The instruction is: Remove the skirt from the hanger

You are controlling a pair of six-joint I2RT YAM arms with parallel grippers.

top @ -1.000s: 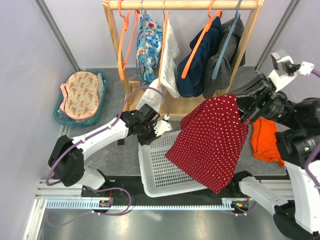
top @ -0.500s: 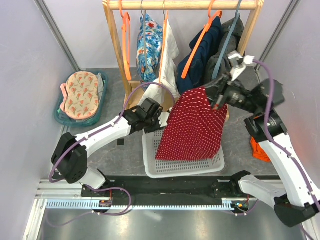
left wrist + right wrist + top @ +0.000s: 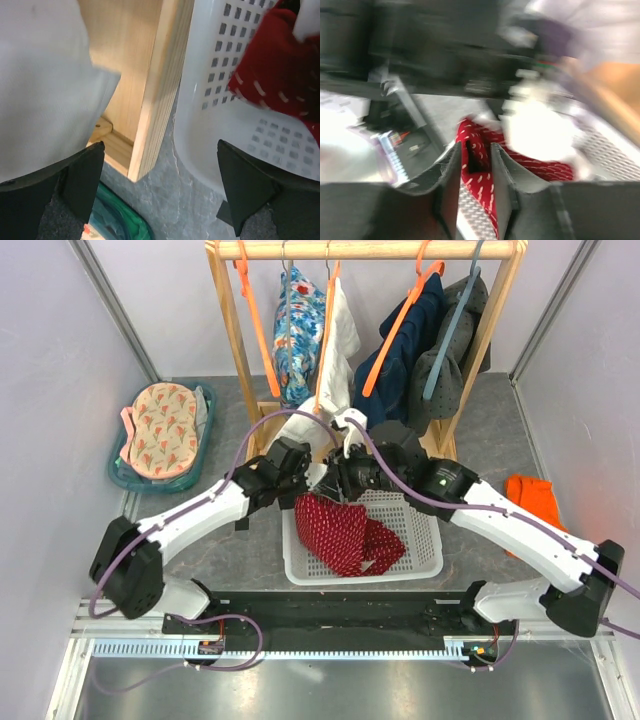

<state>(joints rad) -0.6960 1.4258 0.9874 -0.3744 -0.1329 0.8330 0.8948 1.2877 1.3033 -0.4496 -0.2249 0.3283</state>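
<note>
The dark red polka-dot skirt (image 3: 345,532) lies crumpled in the white basket (image 3: 425,555), off any hanger. An empty orange hanger (image 3: 256,325) hangs at the left end of the rail. My right gripper (image 3: 335,483) hovers over the skirt's upper edge. Its jaws stand a little apart in the blurred right wrist view (image 3: 475,150), with the skirt (image 3: 480,175) seen through the gap. My left gripper (image 3: 308,480) is wide open (image 3: 162,192) beside the basket's left wall (image 3: 200,100), over bare floor, with the skirt (image 3: 280,65) to its right.
The wooden rack (image 3: 238,370) stands just behind the basket, its post (image 3: 157,90) close to my left gripper. It carries a blue floral garment (image 3: 298,325), a white one (image 3: 340,340), a navy one and a grey dotted one. A green tub (image 3: 118,472) sits at the left, an orange cloth (image 3: 532,502) at the right.
My right arm swung the skirt left and down from mid-air into the basket, and its jaws have parted. My left gripper opened wide and stayed by the basket's corner.
</note>
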